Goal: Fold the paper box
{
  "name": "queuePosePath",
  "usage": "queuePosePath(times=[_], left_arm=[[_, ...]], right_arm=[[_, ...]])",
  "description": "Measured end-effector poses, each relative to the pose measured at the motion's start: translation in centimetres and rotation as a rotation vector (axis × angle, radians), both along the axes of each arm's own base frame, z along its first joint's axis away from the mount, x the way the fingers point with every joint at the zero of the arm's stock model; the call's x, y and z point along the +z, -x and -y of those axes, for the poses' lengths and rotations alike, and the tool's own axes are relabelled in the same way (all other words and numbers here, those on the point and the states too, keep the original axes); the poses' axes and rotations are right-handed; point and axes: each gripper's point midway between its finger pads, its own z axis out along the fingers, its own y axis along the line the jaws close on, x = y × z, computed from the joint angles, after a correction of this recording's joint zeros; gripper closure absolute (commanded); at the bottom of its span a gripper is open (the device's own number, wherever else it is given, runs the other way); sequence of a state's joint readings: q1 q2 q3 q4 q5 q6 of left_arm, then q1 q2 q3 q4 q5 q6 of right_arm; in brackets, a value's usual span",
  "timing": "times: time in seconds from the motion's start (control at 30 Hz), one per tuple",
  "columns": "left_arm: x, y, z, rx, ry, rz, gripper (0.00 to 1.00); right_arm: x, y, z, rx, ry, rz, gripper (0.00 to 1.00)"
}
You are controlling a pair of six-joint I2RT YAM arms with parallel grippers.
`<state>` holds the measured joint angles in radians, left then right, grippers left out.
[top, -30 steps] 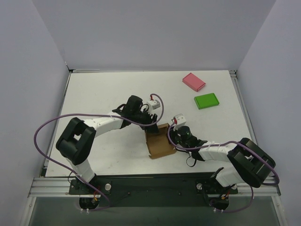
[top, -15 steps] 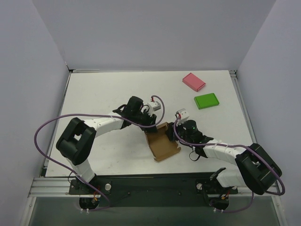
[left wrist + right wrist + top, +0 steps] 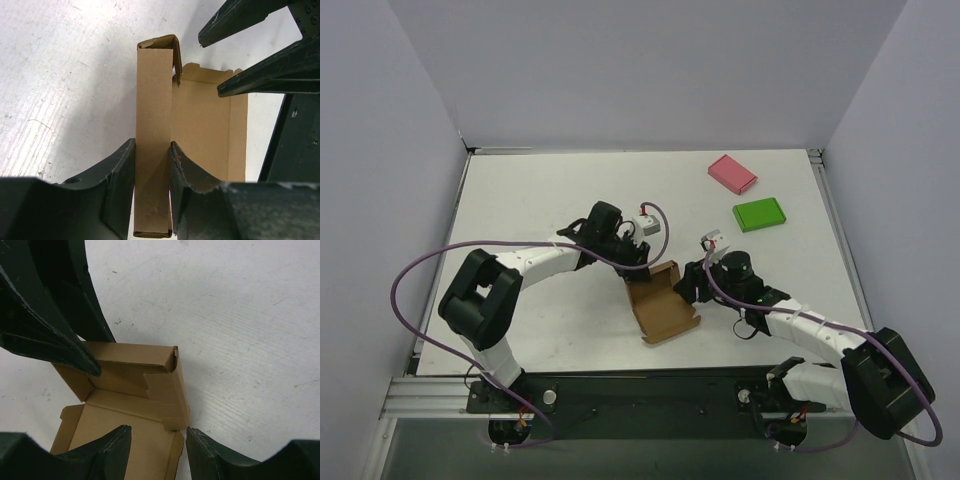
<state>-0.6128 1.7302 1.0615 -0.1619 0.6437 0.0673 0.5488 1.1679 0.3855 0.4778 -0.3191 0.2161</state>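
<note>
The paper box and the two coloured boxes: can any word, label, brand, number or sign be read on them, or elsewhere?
No readable text in any view.
The paper box is plain brown cardboard; the pink flat box and the green flat box show plain faces.
The table bears no print.

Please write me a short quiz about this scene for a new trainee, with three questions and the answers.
1. True or false: the pink box lies farther from the arm bases than the green box.
2. What does the left hand grip? A: the green box; B: an upright wall of the paper box; C: nothing.
3. Fill in: the right hand is ____ (open or shut).
Key: 1 true; 2 B; 3 open.
</note>
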Motion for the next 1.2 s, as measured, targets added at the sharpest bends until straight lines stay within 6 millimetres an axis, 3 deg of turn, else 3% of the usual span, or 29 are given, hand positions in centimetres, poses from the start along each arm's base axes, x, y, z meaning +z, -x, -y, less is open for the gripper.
queuePosePath(times=[0.23, 0.8, 1.2], left_arm=[[0.2, 0.7, 0.1, -0.043, 0.010, -0.009, 0.64], [0.5, 2.5, 0.6, -0.130, 0.038, -0.035, 0.65], [0.7, 3.2, 1.1, -0.169, 0.040, -0.023, 0.65]], right_arm=[[0.8, 0.4, 0.0, 0.006, -0.017, 0.006, 0.56], [-1.3, 0.6, 0.2, 0.007, 0.021, -0.050, 0.64], [-1.6, 0.8, 0.0, 0.022, 0.025, -0.058, 0.76]])
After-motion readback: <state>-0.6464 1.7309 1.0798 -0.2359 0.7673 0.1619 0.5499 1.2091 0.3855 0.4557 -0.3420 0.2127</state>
